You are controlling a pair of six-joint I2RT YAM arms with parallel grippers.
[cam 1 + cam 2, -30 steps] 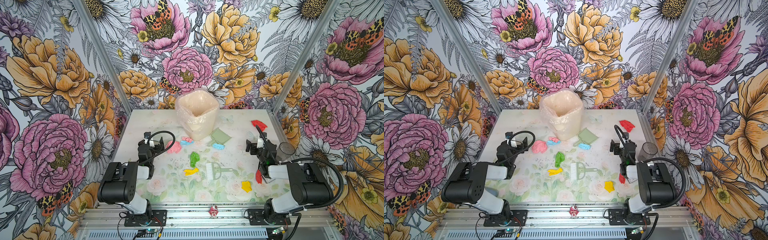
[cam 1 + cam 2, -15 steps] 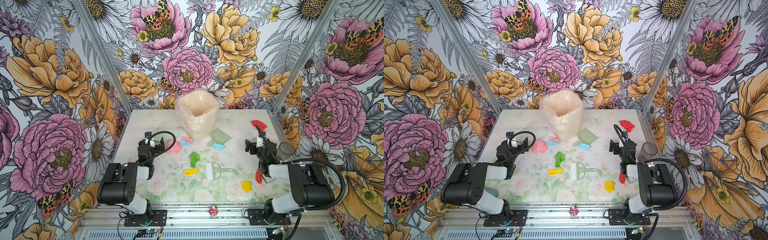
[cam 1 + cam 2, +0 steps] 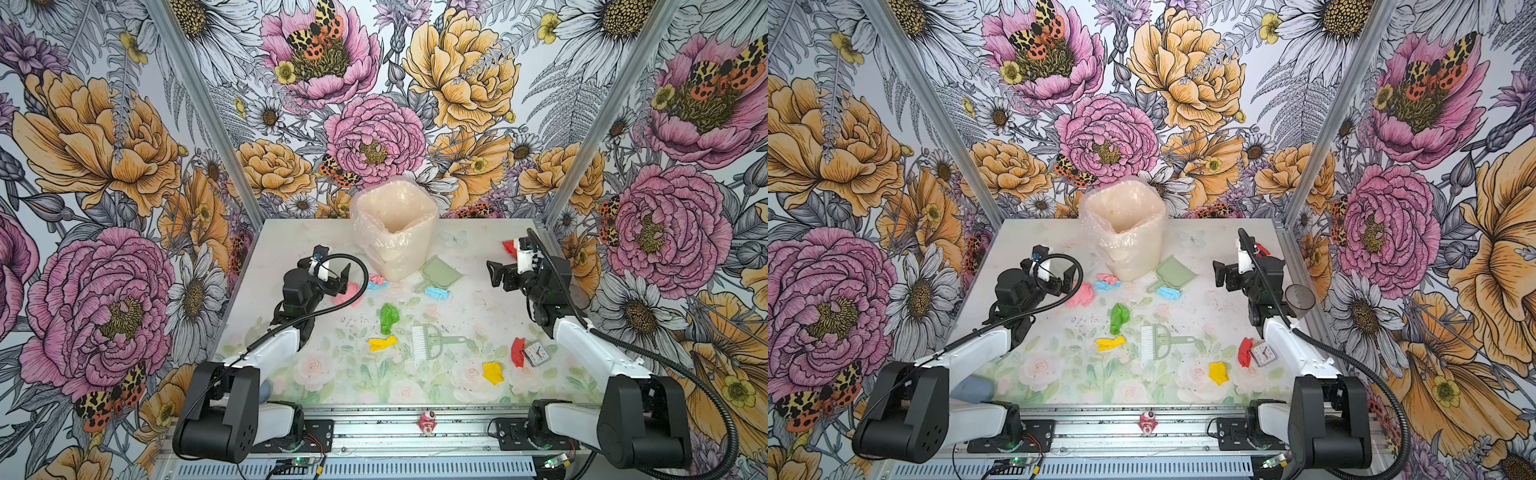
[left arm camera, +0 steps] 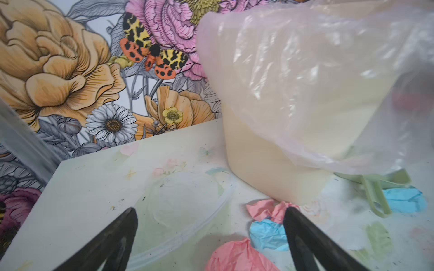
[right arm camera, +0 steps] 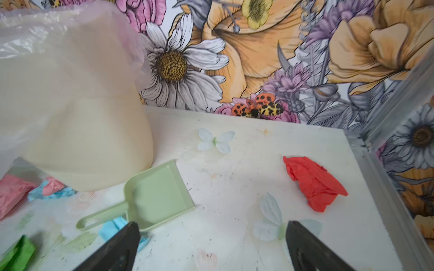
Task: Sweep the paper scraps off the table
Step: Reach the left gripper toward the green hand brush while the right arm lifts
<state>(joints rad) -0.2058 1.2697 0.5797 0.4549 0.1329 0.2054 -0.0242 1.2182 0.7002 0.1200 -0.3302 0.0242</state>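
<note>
Just ahead of the left gripper point(image 4: 210, 212), whose fingers stand wide apart and empty, a pink scrap point(image 4: 239, 255) lies on the table point(image 4: 82, 199). A blue scrap point(image 4: 267, 234) sits partly behind one finger, at the foot of the bag-lined bin point(image 4: 270, 140), and a clear round lid point(image 4: 187, 204) lies flat below the gap. The right gripper point(image 5: 212, 225) is equally wide and holds nothing, with the pale green dustpan point(image 5: 159, 194) just ahead of one finger and a red scrap point(image 5: 313, 183) beyond the other. The only dial, on a small clock point(image 3: 537, 353) beside that arm's forearm and touching a second red scrap point(image 3: 517, 351), is too small to read. Since a second ago the right gripper has edged slightly toward the far edge, while the paper scraps point(image 3: 437, 293) lie unmoved. Behind both grippers, toward the arm bases, a green scrap point(image 3: 388, 318) and a yellow scrap point(image 3: 382, 343) lie just beside the brush point(image 3: 428, 341).
</note>
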